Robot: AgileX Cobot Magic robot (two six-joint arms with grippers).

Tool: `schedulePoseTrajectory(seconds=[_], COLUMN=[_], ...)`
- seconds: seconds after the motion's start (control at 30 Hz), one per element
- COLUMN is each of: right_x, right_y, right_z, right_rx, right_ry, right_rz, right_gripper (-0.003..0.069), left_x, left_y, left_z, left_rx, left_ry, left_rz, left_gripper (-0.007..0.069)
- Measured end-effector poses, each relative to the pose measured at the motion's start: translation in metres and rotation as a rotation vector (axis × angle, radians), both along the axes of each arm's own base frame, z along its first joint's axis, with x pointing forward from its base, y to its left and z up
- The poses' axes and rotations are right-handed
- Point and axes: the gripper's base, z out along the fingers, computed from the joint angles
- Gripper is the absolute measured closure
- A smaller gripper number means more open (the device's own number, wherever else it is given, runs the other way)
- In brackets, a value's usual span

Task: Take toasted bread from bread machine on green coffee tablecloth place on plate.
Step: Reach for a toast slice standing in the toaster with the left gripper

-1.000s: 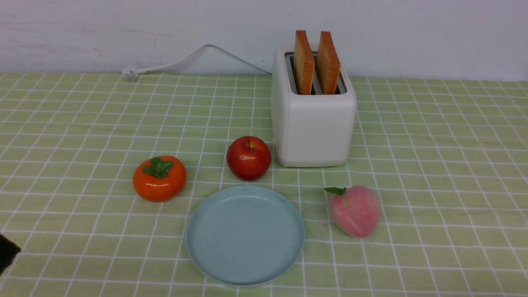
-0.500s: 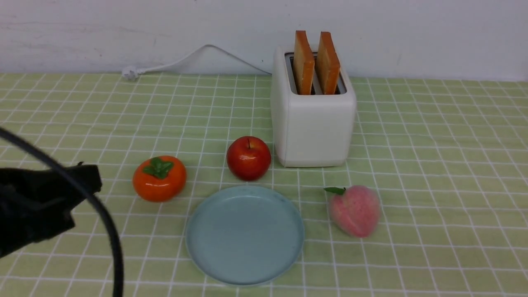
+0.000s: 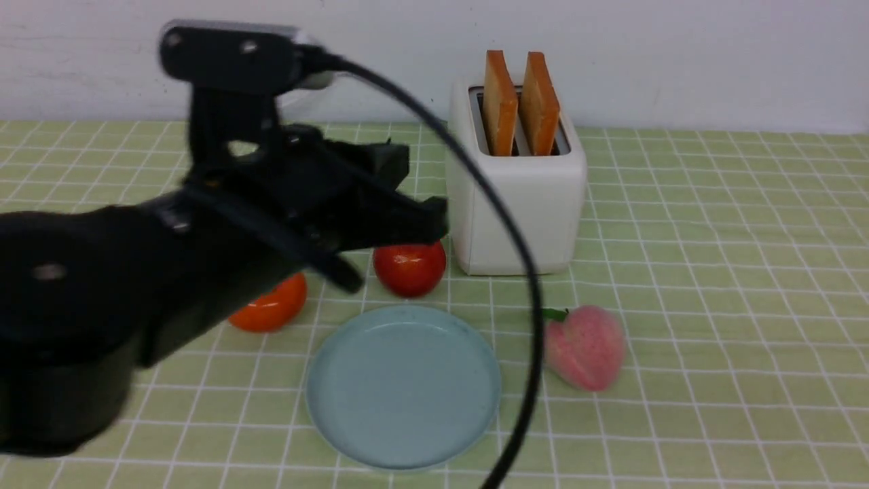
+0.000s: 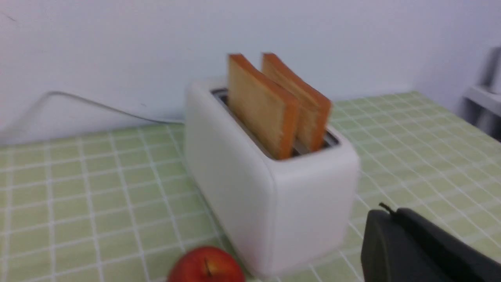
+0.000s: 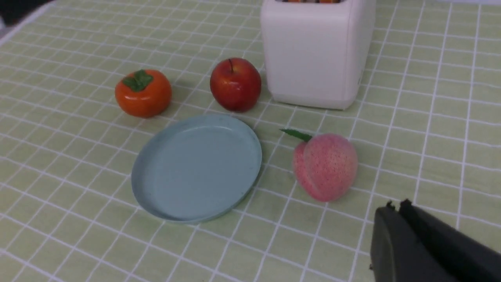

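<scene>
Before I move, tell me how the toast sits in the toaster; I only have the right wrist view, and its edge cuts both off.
Observer: In the front view, both slices of toast stand on edge side by side, one in each slot of the toaster, with their upper parts well clear of its top.
Operator: Good. Now report the left pincer; I can't make it out from here.
Observer: The left wrist view shows the left pincer shut, with nothing in it.
</scene>
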Motion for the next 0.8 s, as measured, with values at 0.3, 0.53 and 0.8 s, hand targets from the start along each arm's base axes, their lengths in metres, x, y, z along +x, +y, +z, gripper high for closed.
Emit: schedulePoseTrajectory(seconds=[0.3, 0.53, 0.8], right_x=[0.002, 0.002, 0.002], right_y=[0.000, -0.001, -0.001], right_z=[0.003, 0.003, 0.003], right_rx=[-0.017, -0.025, -0.025], right_ry=[-0.053, -0.056, -0.057], right_rz=[0.000, -0.002, -0.002], right_gripper=[0.0643, 0.0638, 0.0631], left_x=[0.062, 0.076, 0.098], left_y=[-0.063, -0.063, -0.059], left_z=[-0.022, -0.016, -0.029], left_rx=[0.056, -0.002, 0.015], left_ry=[-0.001, 0.027, -0.056], left_rz=[0.094, -0.015, -0.056], left_gripper=[0.0606, 0.0599, 0.0480])
